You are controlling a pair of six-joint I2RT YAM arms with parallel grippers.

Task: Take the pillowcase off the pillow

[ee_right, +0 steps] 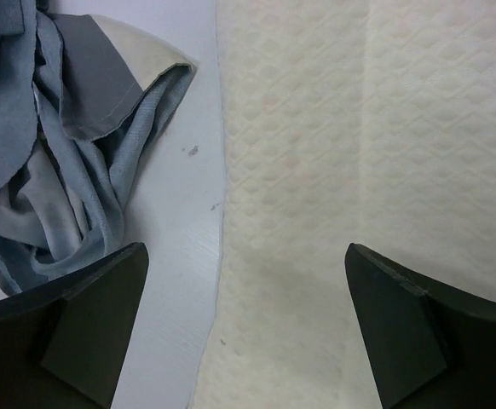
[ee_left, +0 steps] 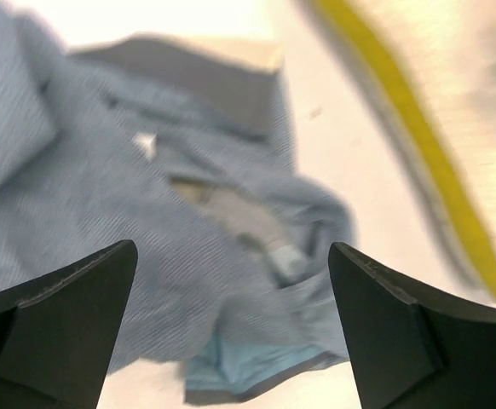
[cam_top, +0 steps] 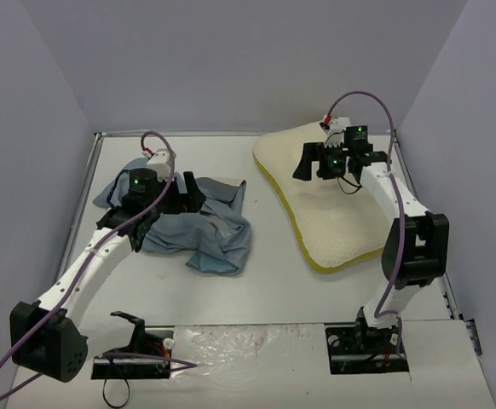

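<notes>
The left arm (cam_top: 103, 260) stretches from its near-corner base, up and inward, and ends over the pillowcase (cam_top: 218, 239), which lies crumpled on the bench (cam_top: 273, 290) left of the pillow (cam_top: 333, 221) and apart from it. The right arm (cam_top: 401, 200) rises to a bent elbow, then reaches back over the pillow's far half, with its wrist turned left. Both wrist views settle what the top view leaves unclear: the left jaws stand wide open with nothing between them, above blurred blue-grey folds, and the right jaws are equally wide and empty over the pillow's quilted cream face. The left wrist view catches the pillow's yellow seam (ee_left: 406, 111). The right wrist view shows a grey and cream stripe (ee_right: 133, 55) at the cloth's edge.
</notes>
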